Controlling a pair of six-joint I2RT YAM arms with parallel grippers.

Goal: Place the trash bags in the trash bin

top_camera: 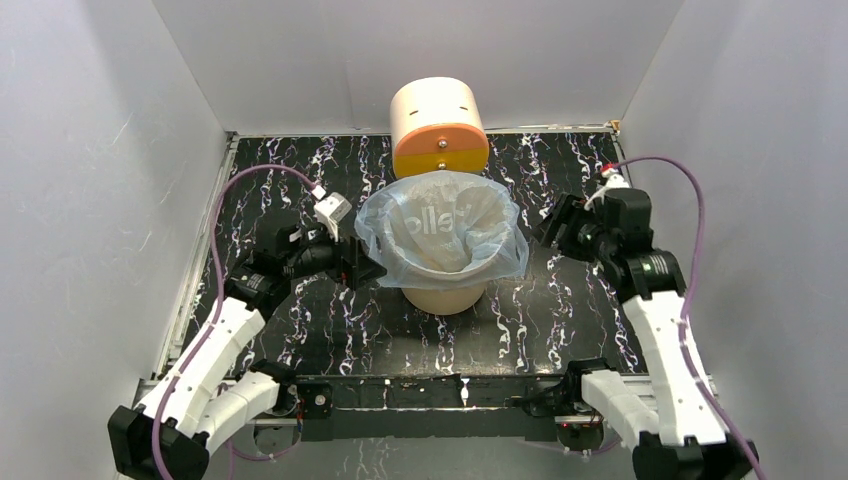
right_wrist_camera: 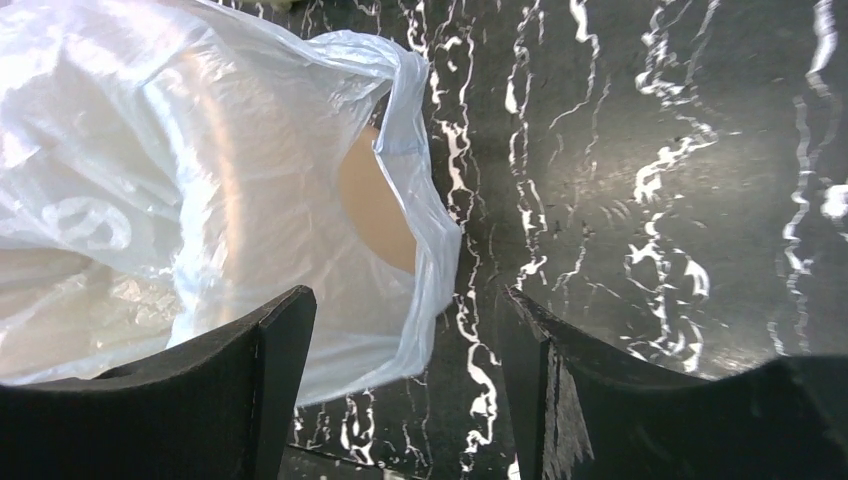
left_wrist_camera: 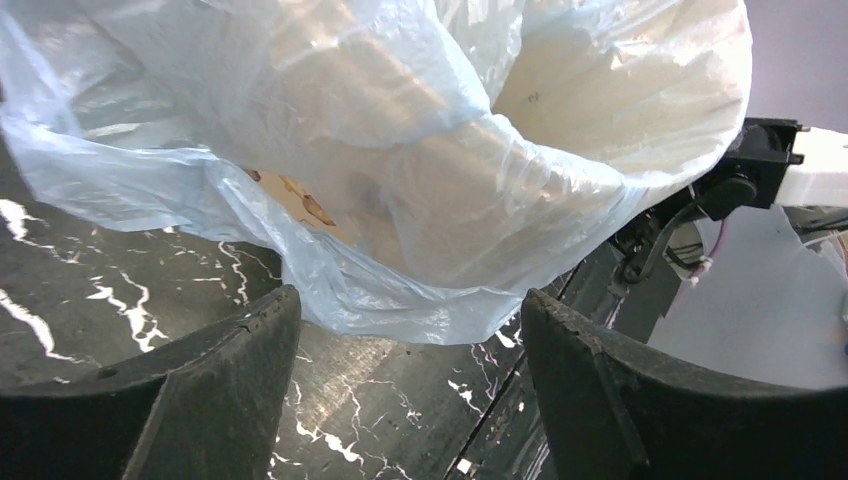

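The pale-blue trash bag (top_camera: 440,232) lines the mouth of the beige trash bin (top_camera: 443,297) at the table's middle, its rim folded out over the bin's edge. White lettering shows inside it. My left gripper (top_camera: 362,268) is open and empty just left of the bag's hanging edge (left_wrist_camera: 400,300). My right gripper (top_camera: 548,232) is open and empty just right of the bag (right_wrist_camera: 200,200). Bare bin wall shows through a gap in the film (right_wrist_camera: 375,210). Neither gripper holds the film.
A cream cylinder with an orange-yellow front (top_camera: 438,128) stands right behind the bin. White walls close the black marbled table (top_camera: 300,330) on three sides. A metal rail runs along the near edge (top_camera: 430,390).
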